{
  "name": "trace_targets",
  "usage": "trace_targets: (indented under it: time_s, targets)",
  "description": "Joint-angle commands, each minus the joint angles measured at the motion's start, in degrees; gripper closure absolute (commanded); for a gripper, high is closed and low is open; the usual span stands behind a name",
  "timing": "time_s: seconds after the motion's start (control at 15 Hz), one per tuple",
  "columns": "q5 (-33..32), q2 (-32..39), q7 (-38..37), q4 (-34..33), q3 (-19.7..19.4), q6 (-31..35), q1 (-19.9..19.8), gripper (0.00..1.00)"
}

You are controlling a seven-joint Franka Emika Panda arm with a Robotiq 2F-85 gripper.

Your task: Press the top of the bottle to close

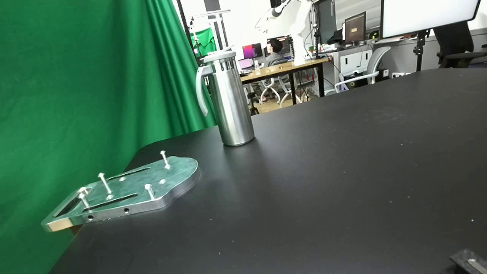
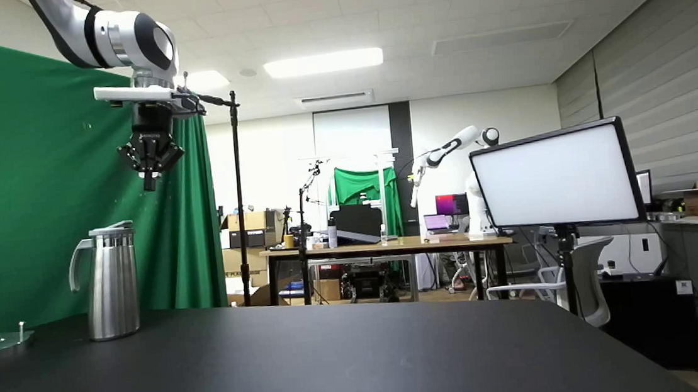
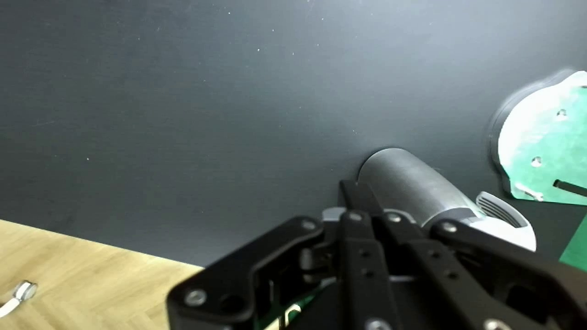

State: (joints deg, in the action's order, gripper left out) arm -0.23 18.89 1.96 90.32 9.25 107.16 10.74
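The steel bottle stands upright on the black table in both exterior views (image 1: 234, 104) (image 2: 112, 289), with its handle on its side. Its grey top (image 1: 218, 57) sits on the body, and a thin flap on it is tilted up; the top also shows in an exterior view (image 2: 111, 231). My gripper (image 2: 150, 180) points down above the bottle, slightly to its right in that view, with a gap between them. Its fingertips are together with nothing seen between them. In the wrist view my gripper (image 3: 362, 197) covers part of the bottle (image 3: 408, 181).
A flat green-tinted plate with pegs (image 1: 152, 186) lies at the table edge near the bottle. A green curtain (image 1: 76, 76) hangs behind. A black stand pole (image 2: 240, 199) and a light panel (image 2: 556, 178) stand beyond the black table (image 2: 338, 361).
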Motion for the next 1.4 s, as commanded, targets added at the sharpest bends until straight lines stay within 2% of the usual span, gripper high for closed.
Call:
trace_targets:
  time_s: [0.0, 0.27, 0.93, 1.2, 1.33]
  targets:
    - [0.0, 0.1, 0.0, -0.2, -0.1, -0.2, 0.1, 1.0]
    - [-0.3, 3.0, 0.9, -4.5, 0.5, -1.9, 1.1, 1.0]
    - [-3.3, 9.0, 1.7, -13.1, 1.2, 0.0, 5.5, 1.0]
    - [-3.0, 11.8, 2.1, -15.3, 1.4, 2.5, 6.3, 1.0]
    - [-2.3, 12.5, 2.3, -15.2, 1.6, 5.9, 6.4, 1.0]
